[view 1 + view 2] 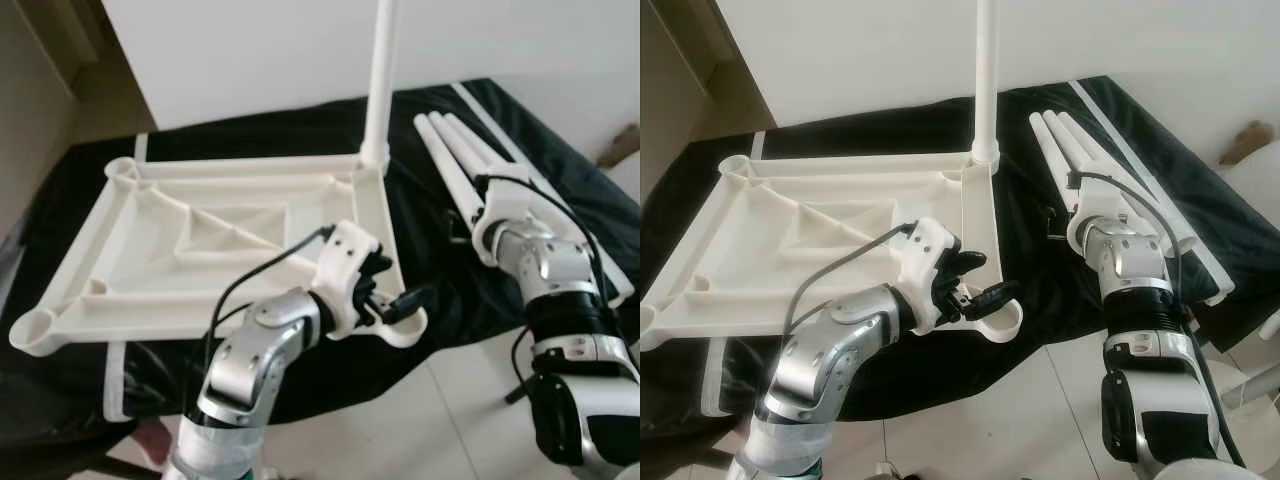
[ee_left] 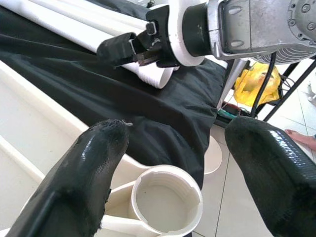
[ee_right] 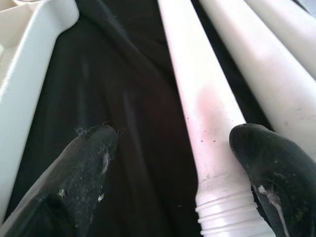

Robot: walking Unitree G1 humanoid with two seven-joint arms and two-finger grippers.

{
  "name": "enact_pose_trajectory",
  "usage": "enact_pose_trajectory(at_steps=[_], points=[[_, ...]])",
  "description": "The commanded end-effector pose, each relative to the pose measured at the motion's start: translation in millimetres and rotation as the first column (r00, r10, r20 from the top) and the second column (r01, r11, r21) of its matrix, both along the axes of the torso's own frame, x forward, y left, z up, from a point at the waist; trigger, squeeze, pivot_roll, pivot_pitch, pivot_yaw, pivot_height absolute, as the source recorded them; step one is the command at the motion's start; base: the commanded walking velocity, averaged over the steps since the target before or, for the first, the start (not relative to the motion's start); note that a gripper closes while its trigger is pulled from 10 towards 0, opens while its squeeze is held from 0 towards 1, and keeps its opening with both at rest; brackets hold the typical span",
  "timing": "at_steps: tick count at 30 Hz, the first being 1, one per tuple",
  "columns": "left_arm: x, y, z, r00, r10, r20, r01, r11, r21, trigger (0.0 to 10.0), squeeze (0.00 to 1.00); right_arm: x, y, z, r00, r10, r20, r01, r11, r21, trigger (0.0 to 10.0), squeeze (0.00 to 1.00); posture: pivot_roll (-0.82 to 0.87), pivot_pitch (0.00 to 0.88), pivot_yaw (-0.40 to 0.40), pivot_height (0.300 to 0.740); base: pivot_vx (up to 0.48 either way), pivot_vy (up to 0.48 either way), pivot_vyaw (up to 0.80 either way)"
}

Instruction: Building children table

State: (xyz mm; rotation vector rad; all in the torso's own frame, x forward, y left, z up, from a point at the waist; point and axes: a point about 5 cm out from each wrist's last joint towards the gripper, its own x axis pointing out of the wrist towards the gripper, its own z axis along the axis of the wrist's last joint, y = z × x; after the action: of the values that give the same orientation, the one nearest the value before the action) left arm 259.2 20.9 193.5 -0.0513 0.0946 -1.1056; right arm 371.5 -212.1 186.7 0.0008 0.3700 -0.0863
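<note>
A white plastic tabletop [image 1: 150, 290] lies upside down on a black cloth. One white leg [image 1: 380, 80] stands upright in its far right corner. Three loose legs [image 1: 450, 150] lie side by side on the cloth to the right. My left gripper [image 2: 173, 138] is open, its fingers either side of the empty near right corner socket [image 2: 165, 197] and just above it. Over the threaded end of the nearest loose leg [image 3: 207, 123] my right gripper [image 3: 177, 143] is open, one finger on each side, not clamped.
The black cloth [image 1: 470, 290] covers a table and has white strips across it. White floor tiles [image 1: 420, 420] lie in front of it. A yellow bag [image 2: 256, 81], a black stand and a person's foot [image 2: 301, 138] are off to the right.
</note>
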Motion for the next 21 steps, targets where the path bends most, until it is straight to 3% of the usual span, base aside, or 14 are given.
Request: enact_pose_trajectory(at_steps=[1,3,10,21], points=[[4.1,2.9,4.5,0.996,0.088,0.008,-0.088,0.996,-0.002,10.0,0.0,-10.2,-9.1,-31.6,0.988,-0.055,-0.141,0.056,0.998,0.002,10.0,0.0,0.0,0.118,0.077,0.74,0.0,0.0,0.0],[4.7,2.7,5.0,0.996,0.089,0.008,-0.089,0.996,-0.004,10.0,0.0,-10.8,-18.7,-26.8,0.984,-0.122,-0.128,0.117,0.992,-0.046,10.0,0.0,-0.01,0.118,0.079,0.74,0.0,0.0,0.0],[6.2,0.1,6.4,0.997,0.08,0.013,-0.08,0.997,-0.011,10.0,0.0,-9.8,-27.1,-22.0,0.973,-0.181,-0.141,0.175,0.983,-0.053,10.0,0.0,-0.03,0.116,0.085,0.74,0.0,0.0,0.0],[6.5,-1.3,6.3,0.997,0.079,0.012,-0.079,0.997,-0.01,10.0,0.0,-9.4,-19.6,-25.8,0.981,-0.118,-0.153,0.121,0.993,0.006,10.0,0.0,-0.02,0.119,0.084,0.74,0.0,0.0,0.0]])
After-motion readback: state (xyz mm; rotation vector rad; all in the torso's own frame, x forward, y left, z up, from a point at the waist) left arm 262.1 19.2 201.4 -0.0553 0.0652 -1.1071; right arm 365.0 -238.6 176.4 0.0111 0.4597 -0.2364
